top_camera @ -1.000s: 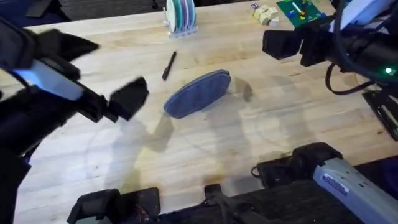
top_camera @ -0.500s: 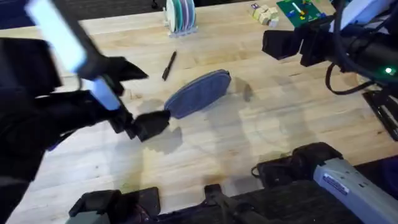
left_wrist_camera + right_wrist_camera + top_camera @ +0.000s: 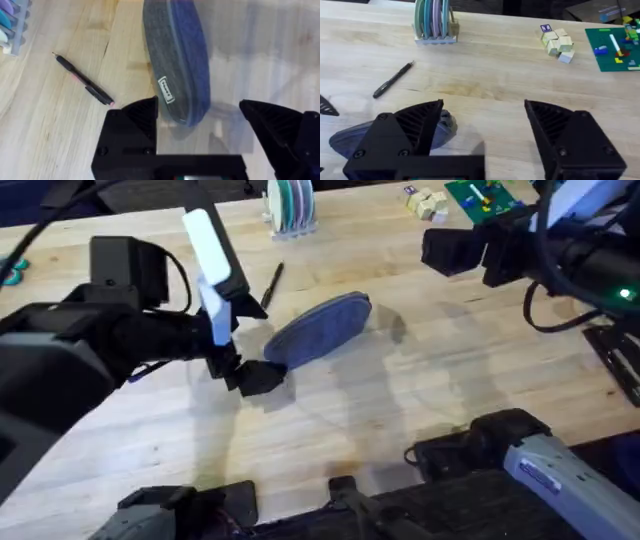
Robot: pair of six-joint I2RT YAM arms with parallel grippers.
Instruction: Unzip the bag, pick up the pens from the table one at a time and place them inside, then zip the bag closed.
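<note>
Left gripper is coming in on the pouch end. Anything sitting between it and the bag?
Nothing visible. In the left wrist view the left gripper is open, with the near end of the bag just ahead between its fingers. The pen lies off to one side, apart from the bag.

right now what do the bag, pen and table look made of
Bag: blue-grey denim-like fabric, matte, with a visible weave and a small sewn label. Pen: probably black plastic, smooth with a slight sheen. Table: light wood, with joined planks and visible grain.
</note>
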